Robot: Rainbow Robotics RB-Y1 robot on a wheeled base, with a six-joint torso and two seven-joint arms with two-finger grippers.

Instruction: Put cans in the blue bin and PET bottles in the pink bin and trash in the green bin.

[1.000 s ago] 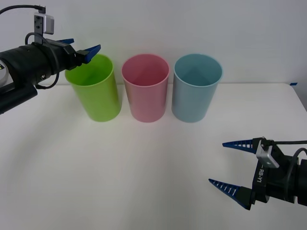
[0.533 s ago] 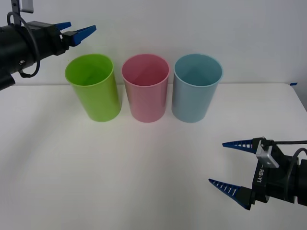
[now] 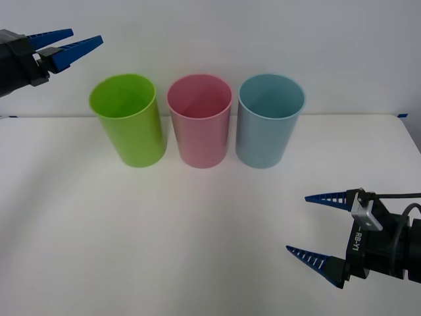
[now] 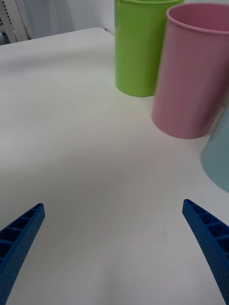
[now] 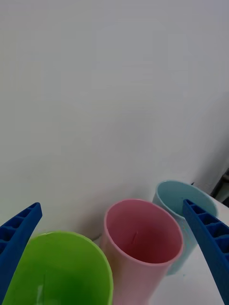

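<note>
Three bins are lined up upright at the far side of a white table, against a pale wall: the green bin on the left, the pink bin in the middle, the blue bin on the right, each just beside the next. The left pincer is held in the air above and to the left of the green bin's rim, its blue fingers parted and nothing gripped between them. The right pincer is held low over the near right part of the table, well apart from the bins, its ribbed fingers spread wide and nothing held between them.
</note>
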